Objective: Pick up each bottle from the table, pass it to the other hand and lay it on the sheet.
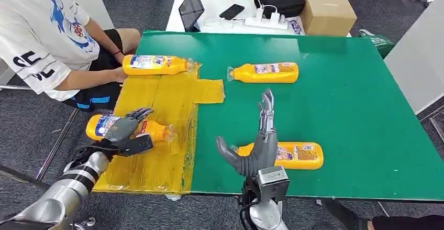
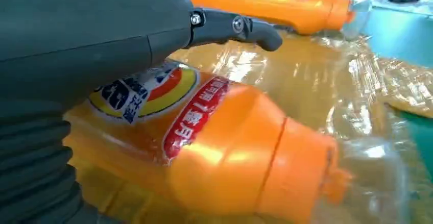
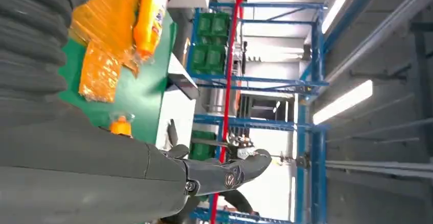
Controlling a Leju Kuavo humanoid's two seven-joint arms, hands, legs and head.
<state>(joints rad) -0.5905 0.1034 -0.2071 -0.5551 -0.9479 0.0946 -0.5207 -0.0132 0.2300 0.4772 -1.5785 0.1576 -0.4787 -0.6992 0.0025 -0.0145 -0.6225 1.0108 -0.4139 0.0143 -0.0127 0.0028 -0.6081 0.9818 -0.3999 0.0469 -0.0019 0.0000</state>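
My head camera looks forward and down from high, over the green table (image 1: 335, 109), with the yellow sheet (image 1: 157, 109) at left of the frame. My left wrist camera sits very near, just behind the left hand (image 2: 76, 45), and looks low across the same sheet (image 2: 306, 81). My right wrist camera is turned on its side; it faces past the table edge (image 3: 148, 96) to blue shelving (image 3: 301, 81) far away. All three views share the sheet.

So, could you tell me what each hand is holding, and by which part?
The left hand holds nothing, open over the labelled body of a bottle on the sheet. The right hand holds nothing, fingers extended.
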